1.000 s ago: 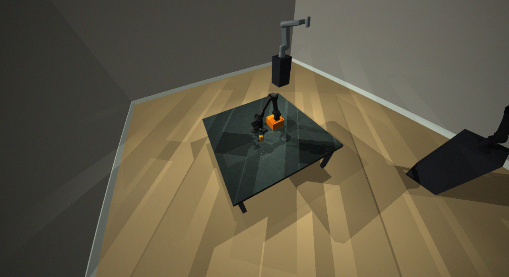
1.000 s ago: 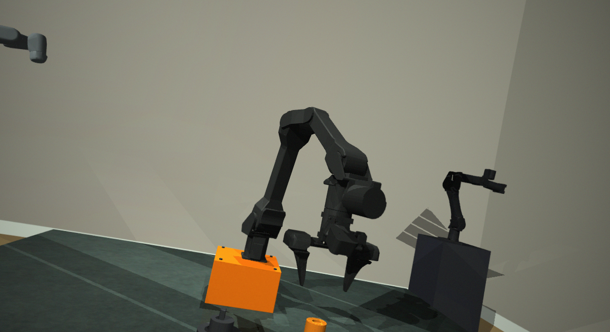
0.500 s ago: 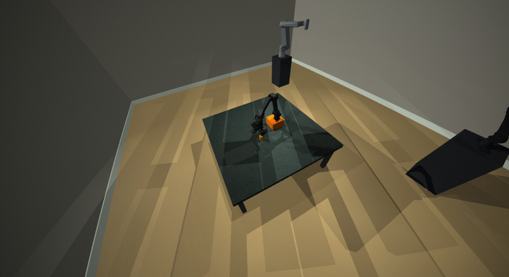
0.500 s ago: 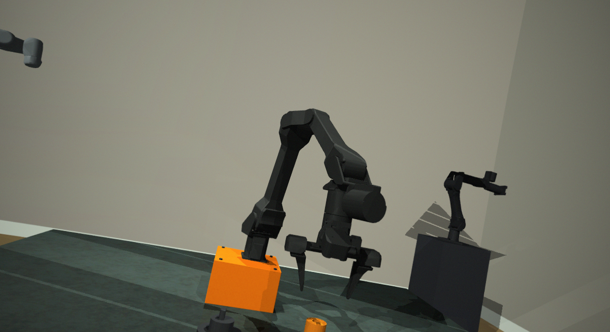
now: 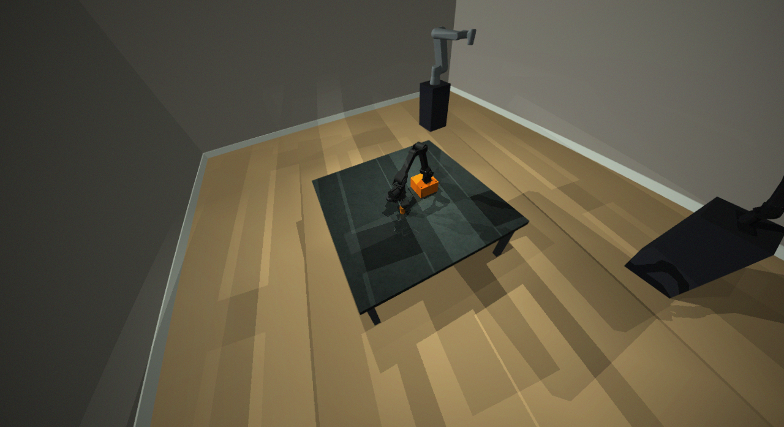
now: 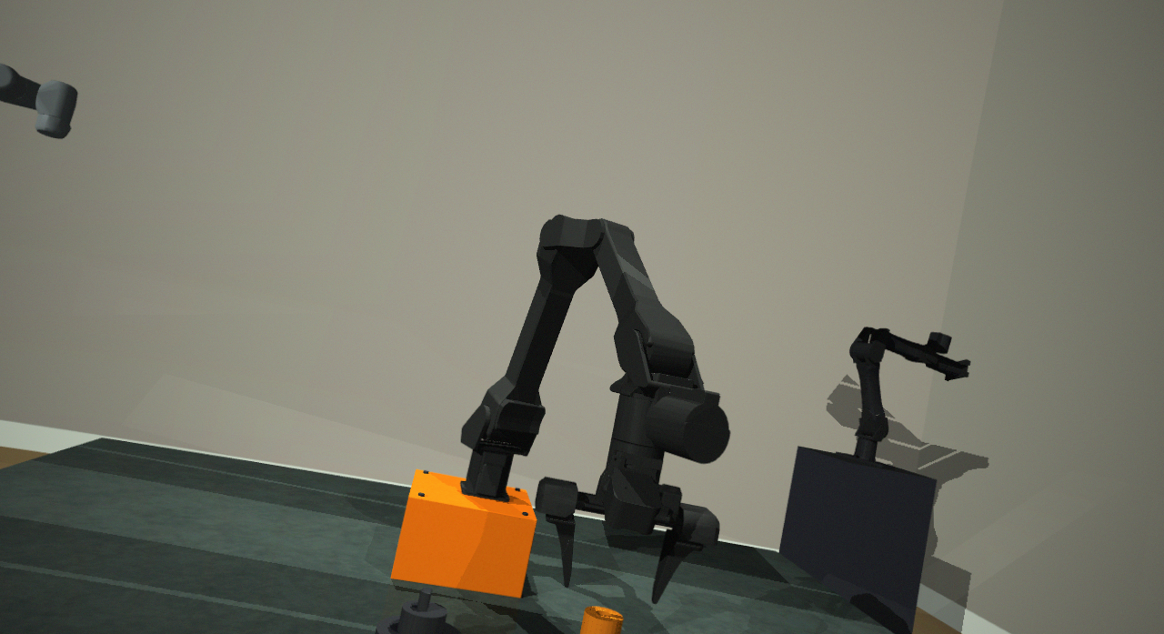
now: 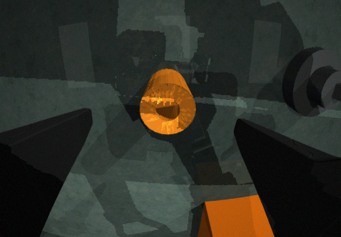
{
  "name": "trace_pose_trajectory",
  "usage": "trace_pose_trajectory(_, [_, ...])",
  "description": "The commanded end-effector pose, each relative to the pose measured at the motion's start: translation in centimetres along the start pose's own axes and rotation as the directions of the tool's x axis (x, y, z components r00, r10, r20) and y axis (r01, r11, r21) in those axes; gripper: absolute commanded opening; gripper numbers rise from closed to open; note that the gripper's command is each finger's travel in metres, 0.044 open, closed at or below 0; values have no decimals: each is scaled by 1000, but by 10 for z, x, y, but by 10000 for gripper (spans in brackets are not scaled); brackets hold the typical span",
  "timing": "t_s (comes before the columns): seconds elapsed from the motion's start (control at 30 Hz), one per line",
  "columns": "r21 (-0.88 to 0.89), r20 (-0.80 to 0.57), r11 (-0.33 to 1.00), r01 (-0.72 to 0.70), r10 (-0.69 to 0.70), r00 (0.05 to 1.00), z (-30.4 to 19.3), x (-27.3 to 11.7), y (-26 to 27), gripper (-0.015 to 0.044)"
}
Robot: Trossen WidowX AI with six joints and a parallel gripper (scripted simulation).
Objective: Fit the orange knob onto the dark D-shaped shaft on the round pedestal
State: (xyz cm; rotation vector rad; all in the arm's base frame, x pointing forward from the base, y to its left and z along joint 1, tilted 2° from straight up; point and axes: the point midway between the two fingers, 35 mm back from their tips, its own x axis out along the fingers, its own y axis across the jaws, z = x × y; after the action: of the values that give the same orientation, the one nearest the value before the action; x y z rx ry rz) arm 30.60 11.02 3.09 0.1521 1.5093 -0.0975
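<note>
The orange knob (image 5: 402, 210) (image 6: 602, 621) (image 7: 168, 123) stands upright on the table. Its D-shaped hole faces up in the wrist view, with the flat edge seemingly toward the top of the picture. My gripper (image 6: 611, 594) (image 7: 165, 120) is wide open and empty. In the wrist view the knob appears between the two fingers, with space on both sides; the exterior view shows the fingertips above and behind it. The round dark pedestal (image 6: 421, 617) (image 7: 300, 85) stands apart from the knob, at the right edge of the wrist view. Its shaft (image 6: 424, 599) (image 7: 337, 92) is bare; its flat side cannot be made out.
The orange box (image 5: 424, 185) (image 6: 464, 540) (image 7: 232, 217) under my arm's base stands near the knob and pedestal. The dark table (image 5: 335, 196) carries them. Away from the table are a grey arm (image 5: 440, 51) (image 6: 55, 109) and a black arm (image 6: 868, 386) on a dark block (image 5: 701, 249) (image 6: 854, 532).
</note>
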Motion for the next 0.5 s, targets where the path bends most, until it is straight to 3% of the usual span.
trace_pose_trajectory(0.0, [7, -8, 1000, 9, -9, 1000, -2, 7, -2, 440])
trace_pose_trajectory(0.47, [7, -8, 1000, 9, -9, 1000, -1, 29, -1, 440])
